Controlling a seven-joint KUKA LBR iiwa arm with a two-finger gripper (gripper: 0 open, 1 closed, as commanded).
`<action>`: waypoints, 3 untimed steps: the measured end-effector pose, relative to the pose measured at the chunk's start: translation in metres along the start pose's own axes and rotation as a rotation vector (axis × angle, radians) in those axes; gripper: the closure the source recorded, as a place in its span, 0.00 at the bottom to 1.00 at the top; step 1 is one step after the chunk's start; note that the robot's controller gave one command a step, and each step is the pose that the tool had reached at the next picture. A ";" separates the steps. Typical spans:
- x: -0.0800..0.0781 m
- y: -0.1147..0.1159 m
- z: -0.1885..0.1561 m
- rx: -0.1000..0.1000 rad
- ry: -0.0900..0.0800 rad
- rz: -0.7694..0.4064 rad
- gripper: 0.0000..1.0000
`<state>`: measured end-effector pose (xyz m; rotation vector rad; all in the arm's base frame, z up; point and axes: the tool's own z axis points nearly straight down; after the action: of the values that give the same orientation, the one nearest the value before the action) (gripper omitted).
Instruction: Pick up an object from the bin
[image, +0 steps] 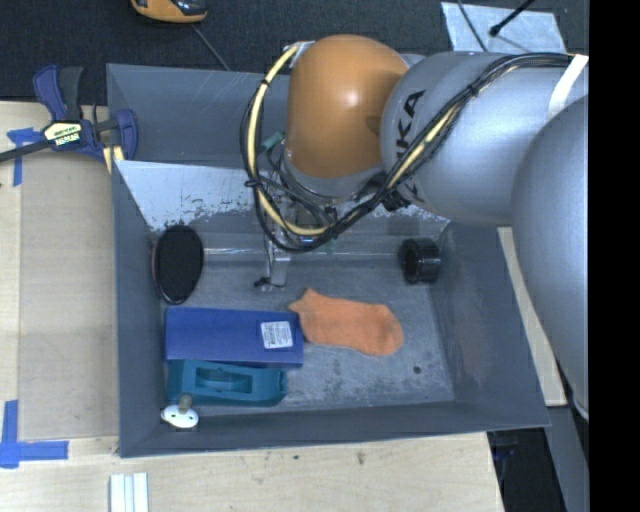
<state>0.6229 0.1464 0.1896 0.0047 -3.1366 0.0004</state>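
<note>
Orange cloth (350, 325) just beside gripper (272, 272); we cannot tell its opening; we'd centre over cloth before descending.

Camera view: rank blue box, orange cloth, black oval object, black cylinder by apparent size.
1. blue box
2. orange cloth, somewhat smaller
3. black oval object
4. black cylinder

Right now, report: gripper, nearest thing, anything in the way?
Gripper low, mid-bin, over bare bin floor. Nearest: orange sock, just below it in view. Blue box against sock's left end.
</note>
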 end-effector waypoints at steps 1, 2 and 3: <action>-0.001 -0.001 -0.005 -0.001 -0.008 0.003 0.00; 0.042 -0.039 0.034 -0.002 -0.010 0.001 0.00; 0.046 -0.049 0.047 0.001 -0.002 0.029 0.00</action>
<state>0.5770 0.0970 0.1428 -0.0401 -3.1381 0.0022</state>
